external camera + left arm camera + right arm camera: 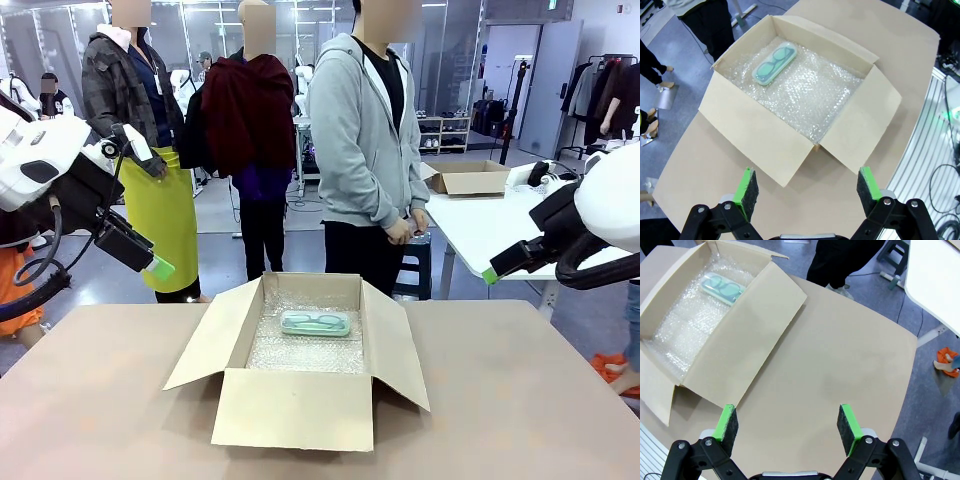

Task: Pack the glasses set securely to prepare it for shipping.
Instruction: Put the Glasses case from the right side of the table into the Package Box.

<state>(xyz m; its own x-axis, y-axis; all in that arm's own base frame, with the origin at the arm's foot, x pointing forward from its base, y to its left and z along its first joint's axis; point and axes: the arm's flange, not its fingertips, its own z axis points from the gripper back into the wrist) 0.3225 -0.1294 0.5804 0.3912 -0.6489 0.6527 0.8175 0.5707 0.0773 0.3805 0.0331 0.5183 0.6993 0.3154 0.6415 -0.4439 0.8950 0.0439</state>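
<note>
On the surface [520, 400] between the two arms: one cardboard box [295, 410], open, side flaps splayed outward, floor lined with bubble wrap [300, 352]. Contents: one mint green glasses case [315, 322], lying flat on the wrap near the far wall, long side parallel to that wall, spectacles outline upward, nothing laid over it. Left arm [60, 185]: raised to the left of the box, well apart from it; left jaws spread wide and empty, green pads [746, 192] over bare surface beside the left flap in the left wrist view. Right arm [600, 215]: raised to the right of the box, likewise clear; right jaws spread wide and empty, pads [729, 422] over bare surface beside the right flap. A person [365, 150] stands at the far side, hands clasped, not touching the box. Step in hand, as judged: sealing in the contents, with closing not yet begun. Handling advice: cover the case with padding before any flap goes down, since it sits off-centre and could slide in transit; take each flap at its free outer edge and fold it inward about its crease; steady the box with the other arm so that it does not skate; press lightly above the case.
</note>
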